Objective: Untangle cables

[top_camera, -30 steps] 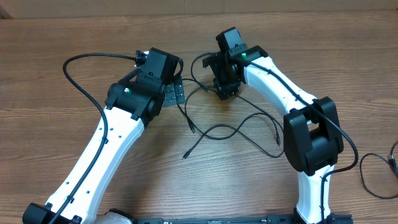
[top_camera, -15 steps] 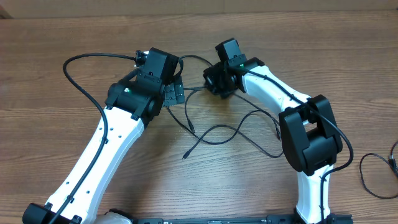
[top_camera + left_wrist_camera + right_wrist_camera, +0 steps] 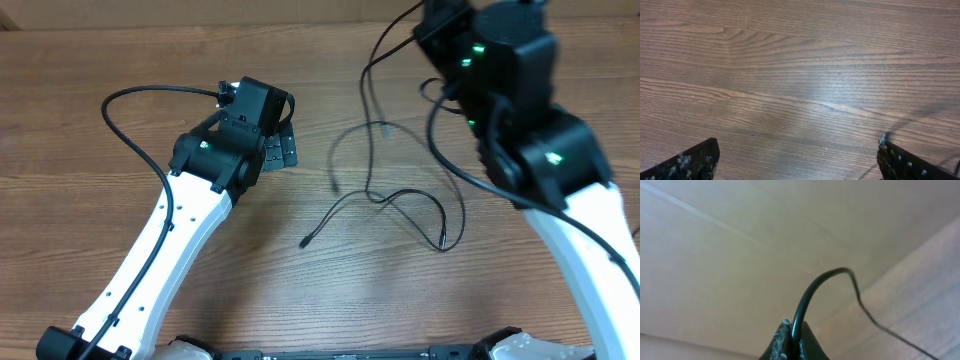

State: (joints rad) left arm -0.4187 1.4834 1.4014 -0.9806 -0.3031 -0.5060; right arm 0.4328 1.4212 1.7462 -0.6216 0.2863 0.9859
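**woodbench_joe:** Starting at the left of the overhead shot, the left gripper (image 3: 281, 152) hovers well above the table (image 3: 90, 60). Its jaws are spread wide with nothing between them, and its wrist view is just bare wood grain.

**cordwrangler:** Yep, that one's empty. The cables (image 3: 392, 203) are mid-frame, a loose pile of loops on the wood with a strand rising toward the upper right. One plug tip (image 3: 303, 243) pokes out at the pile's lower left, and a second plug tip (image 3: 441, 243) at its lower right.

**woodbench_joe:** And the right gripper (image 3: 791, 339) is up high, pinched tight on that one strand. In its wrist view the cord arcs out of the fingers and droops off to the right.

**cordwrangler:** That droop says a lot. I'd guess this stuff is feather-light and totally floppy, with no stiffness to push against. It's thin enough to slide through the pads unless it's squeezed square on. Pulling mid-strand probably just drags the loops along and cinches the crossings.

**woodbench_joe:** So grab near a free end?

**cordwrangler:** That'd be my pick. Take it right behind the lower-left plug, since the plug body acts as a stop. That end also lies clear of the crossings.
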